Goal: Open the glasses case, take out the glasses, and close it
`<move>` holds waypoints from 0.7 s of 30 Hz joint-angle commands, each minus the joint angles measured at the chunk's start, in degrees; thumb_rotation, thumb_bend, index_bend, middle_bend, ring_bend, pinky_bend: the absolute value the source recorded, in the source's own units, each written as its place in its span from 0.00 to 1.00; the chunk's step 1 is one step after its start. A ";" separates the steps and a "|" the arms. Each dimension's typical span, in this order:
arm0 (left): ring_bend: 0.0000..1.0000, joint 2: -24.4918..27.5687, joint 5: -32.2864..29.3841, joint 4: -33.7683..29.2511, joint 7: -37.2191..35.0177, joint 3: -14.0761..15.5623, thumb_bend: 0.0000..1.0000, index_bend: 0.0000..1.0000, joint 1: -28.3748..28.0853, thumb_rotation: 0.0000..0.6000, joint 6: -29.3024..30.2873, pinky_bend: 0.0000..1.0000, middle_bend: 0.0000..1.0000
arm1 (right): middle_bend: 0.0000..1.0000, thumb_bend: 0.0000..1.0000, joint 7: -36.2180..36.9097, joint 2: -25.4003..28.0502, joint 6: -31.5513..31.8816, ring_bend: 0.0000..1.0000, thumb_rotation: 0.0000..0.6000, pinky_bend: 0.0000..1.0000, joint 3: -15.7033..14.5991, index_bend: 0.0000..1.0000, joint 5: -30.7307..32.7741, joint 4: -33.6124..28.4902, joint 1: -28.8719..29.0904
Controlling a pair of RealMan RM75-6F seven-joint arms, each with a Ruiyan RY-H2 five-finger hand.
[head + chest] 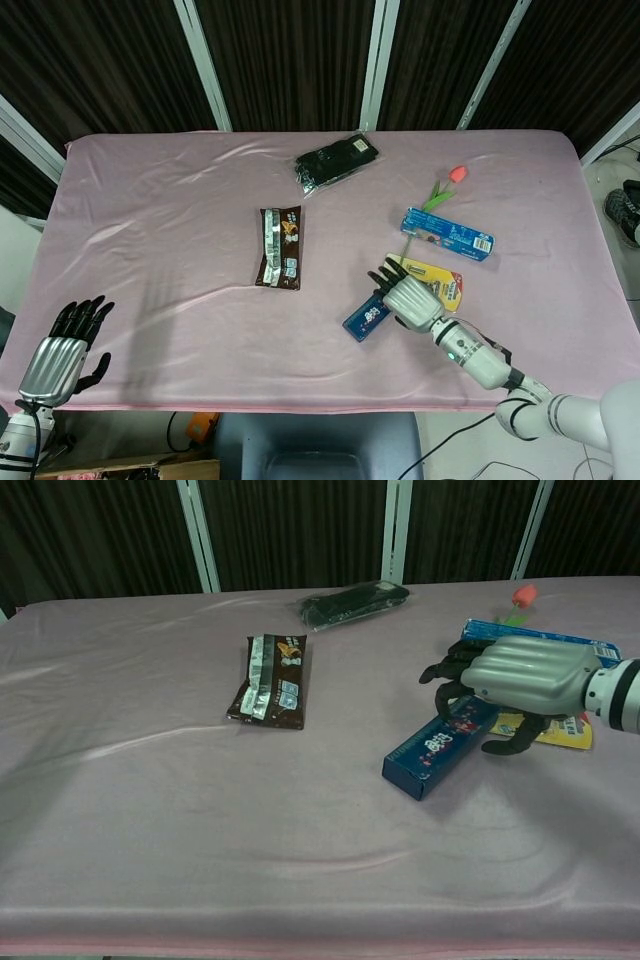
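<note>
Right hand (408,299) over the blue box (364,319), fingers (447,669) half closed, grasping nothing; left hand (62,352) released, off the bench (160,240).

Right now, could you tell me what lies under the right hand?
The right hand hovers over the far end of the dark blue box and part of the yellow package. Whether it touches either is hidden.

A table (150,250) under a pink cloth (150,810) fills the scene, the cloth lightly wrinkled with soft sheen. Behind its far edge hang dark curtains (290,60), split by pale slanting frames (205,65). Grey floor (625,250) shows at right.
</note>
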 commanded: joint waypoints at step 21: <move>0.00 -0.30 0.64 0.35 0.54 0.20 0.41 0.00 -0.13 1.00 0.09 0.00 0.00 | 0.25 0.46 0.37 0.71 -1.48 0.22 1.00 0.00 2.39 0.60 -1.71 -0.55 -0.77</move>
